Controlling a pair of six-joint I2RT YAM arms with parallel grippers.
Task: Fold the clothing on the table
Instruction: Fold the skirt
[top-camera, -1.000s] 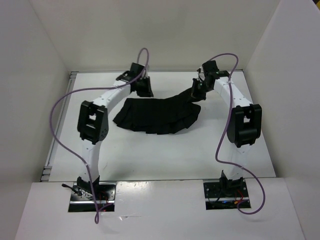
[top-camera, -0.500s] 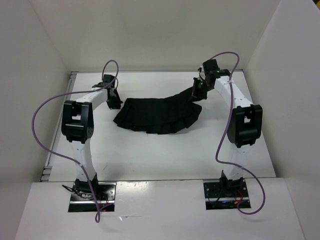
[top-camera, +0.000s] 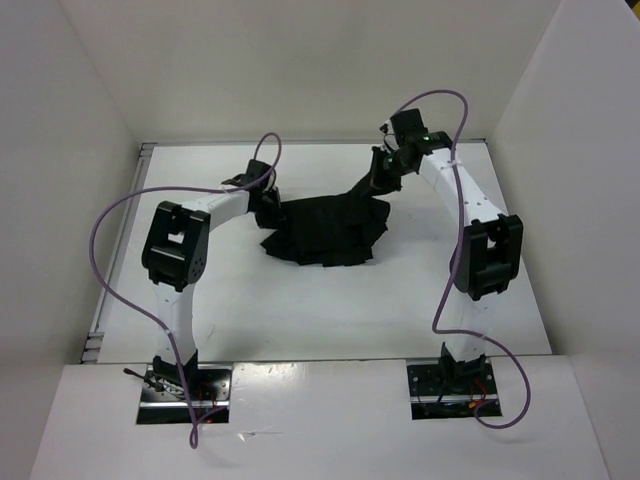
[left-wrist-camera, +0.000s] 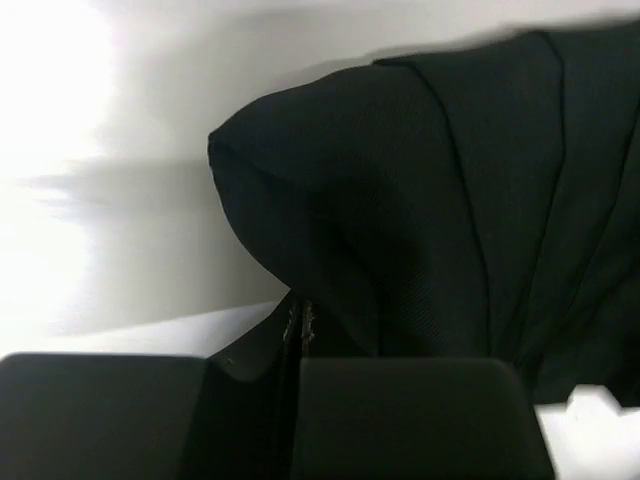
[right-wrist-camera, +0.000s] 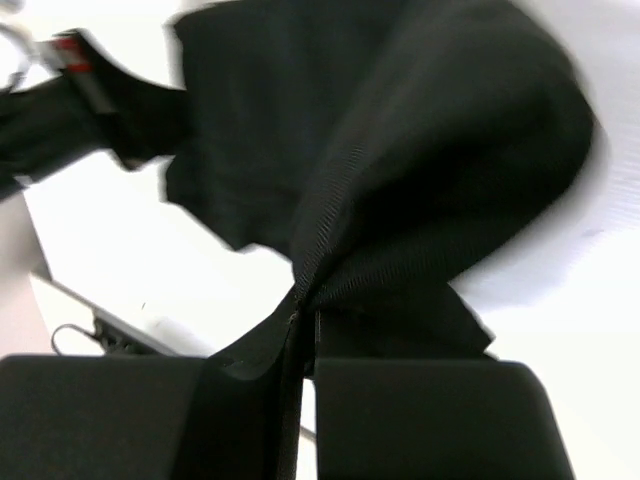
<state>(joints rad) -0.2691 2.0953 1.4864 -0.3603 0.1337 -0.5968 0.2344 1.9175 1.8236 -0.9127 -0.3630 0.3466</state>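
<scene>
- Since a second ago, the clothing (top-camera: 325, 230) had drawn in from a wide spread to a narrower, bunched heap, its left edge pushed toward the middle.
- It lay on the far half of the table (top-camera: 300, 310), roughly central, with its right corner lifted off the surface in a taut strip.
- At that left edge the left claw (top-camera: 270, 205), which had swung away and come back, was clamped tight; the wrist view showed pleated fabric pinched between its closed fingers (left-wrist-camera: 400, 415).
- At the raised corner the right claw (top-camera: 377, 180) was closed on the cloth, which draped from its fingers (right-wrist-camera: 430, 415).
- Bare table lay all round: a broad band on the near side, strips to left and right, and a narrower one before the back wall (top-camera: 320, 70).
- Count: one piece of clothing, two arms (top-camera: 225, 200), two claws, two purple cables (top-camera: 110, 215).
</scene>
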